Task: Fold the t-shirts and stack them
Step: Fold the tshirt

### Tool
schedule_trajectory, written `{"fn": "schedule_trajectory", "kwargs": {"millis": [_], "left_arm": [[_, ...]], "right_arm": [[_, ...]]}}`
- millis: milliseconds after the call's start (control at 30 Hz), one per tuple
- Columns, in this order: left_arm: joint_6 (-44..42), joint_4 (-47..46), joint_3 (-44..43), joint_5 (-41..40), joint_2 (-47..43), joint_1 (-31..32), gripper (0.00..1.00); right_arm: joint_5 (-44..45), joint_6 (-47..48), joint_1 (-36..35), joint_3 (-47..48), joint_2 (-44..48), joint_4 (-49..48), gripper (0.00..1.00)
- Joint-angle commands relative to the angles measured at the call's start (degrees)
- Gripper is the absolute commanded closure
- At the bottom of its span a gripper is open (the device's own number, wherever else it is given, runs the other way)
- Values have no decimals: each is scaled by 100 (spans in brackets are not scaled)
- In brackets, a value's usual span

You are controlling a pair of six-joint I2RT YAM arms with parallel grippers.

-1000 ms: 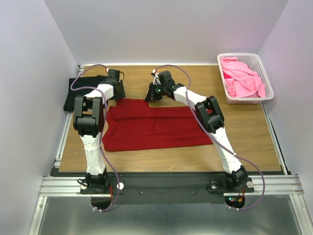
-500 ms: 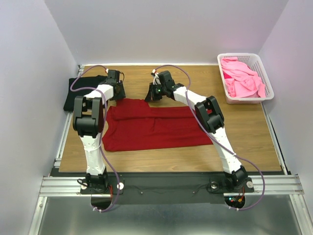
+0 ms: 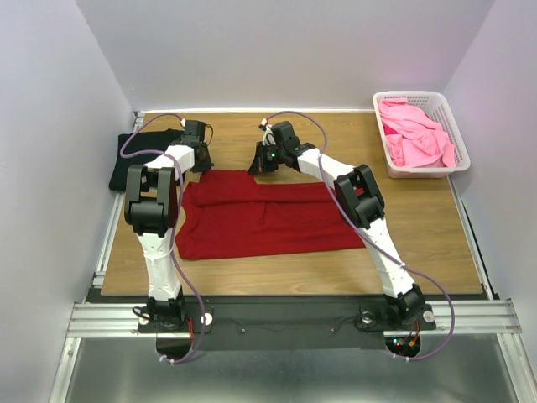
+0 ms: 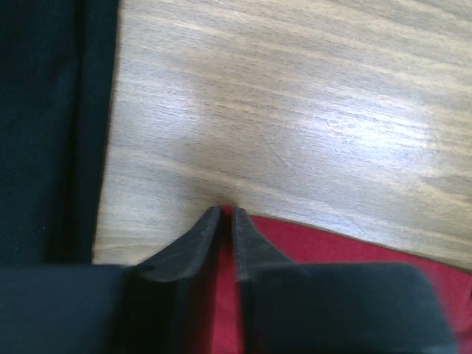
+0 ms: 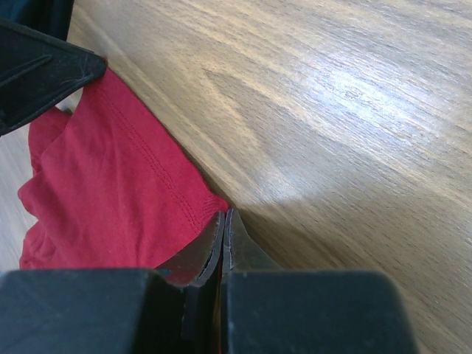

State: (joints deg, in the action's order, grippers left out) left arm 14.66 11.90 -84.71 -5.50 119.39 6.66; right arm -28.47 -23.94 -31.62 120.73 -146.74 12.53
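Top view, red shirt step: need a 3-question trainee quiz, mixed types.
1. Multiple choice. Where are the pink t-shirts?
A. In the white basket at the far right
B. Spread flat at the table's centre
C. Draped over the left arm
2. True or false: the black t-shirt lies on the table at its far left, outside the basket.
3. Short answer: the left claw and the right claw each pinch the far edge of which garment?

Key: 1 A. 2 true. 3 the dark red t-shirt.
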Motion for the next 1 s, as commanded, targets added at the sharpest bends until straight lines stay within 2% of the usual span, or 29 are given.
{"fn": "schedule_trajectory", "kwargs": {"millis": [0,33,167,467,733,967], "left_arm": [[-50,410,86,75,-135,20,86],[-77,409,86,66,-170,20,93],[-112,418,112,84,-451,20,100],[-16,567,700,57,-1698,29,100],[345,945,1684,838,-2815,108,100],[644,1419,2353,954,-3834,125,100]], "right_arm": [[87,109,-90,206,-145,30,99],[96,109,-90,206,-101,38,99],[35,109,-90,171,118,47,100],[-264,65,-90,-488,1137,91,99],[-642,188,-90,-1551,2017,372,99],[-950,425,-143,-2272,2500,855,99]]}}
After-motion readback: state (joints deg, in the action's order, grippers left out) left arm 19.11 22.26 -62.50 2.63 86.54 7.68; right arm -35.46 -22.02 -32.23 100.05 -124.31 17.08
